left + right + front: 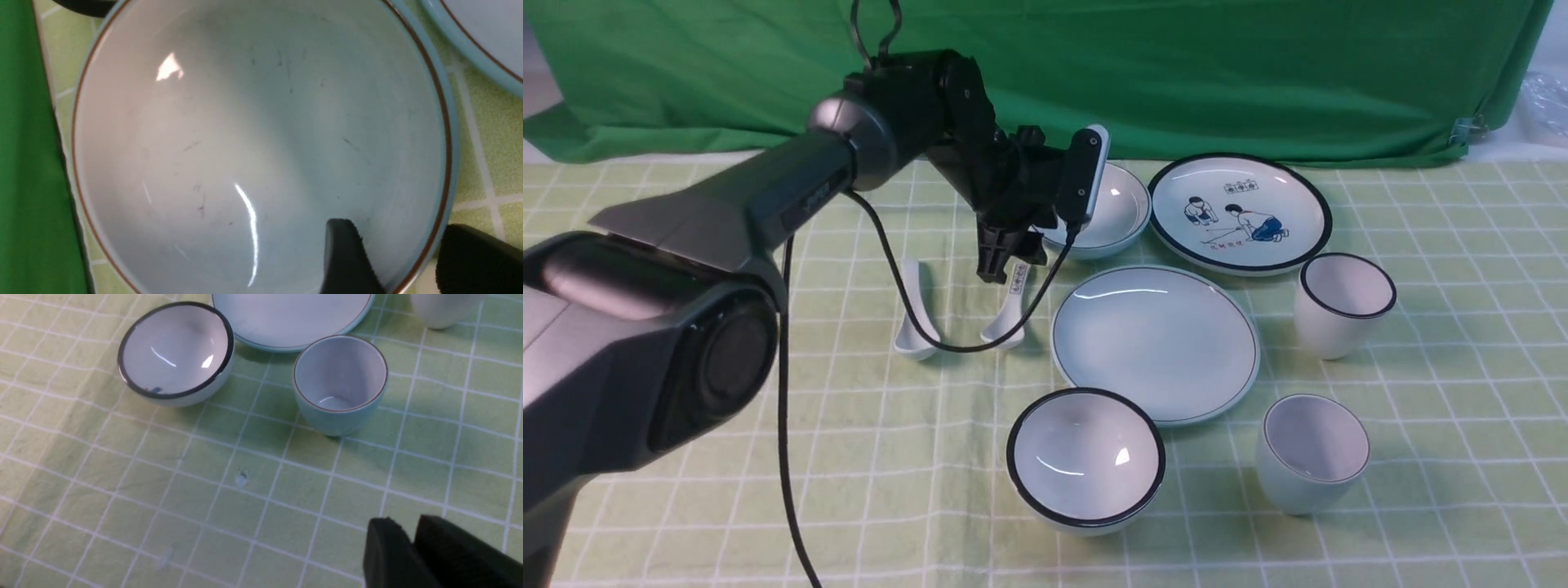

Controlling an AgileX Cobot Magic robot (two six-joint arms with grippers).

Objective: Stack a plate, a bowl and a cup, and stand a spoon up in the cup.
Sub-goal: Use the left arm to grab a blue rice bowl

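The bowl (1112, 214), pale blue-white with a thin rim line, sits at the back and fills the left wrist view (253, 143). My left gripper (1011, 255) (402, 232) is open and straddles its rim: one finger (347, 257) is inside and the other sits against the outer wall. The plate (1156, 343) lies mid-table. The thin-rimmed cup (1311, 453) (341, 384) stands at the front right. The plain spoon (915, 318) lies to the left of the plate. My right gripper (410, 524) is shut and empty over bare cloth, short of the cup.
A black-rimmed bowl (1086, 457) (175, 355) stands in front of the plate. A black-rimmed cup (1343, 302) stands to the right. A painted plate (1241, 211) lies beside the bowl. A spoon with marks on its handle (1010, 306) lies under my left arm. A green backdrop hangs behind.
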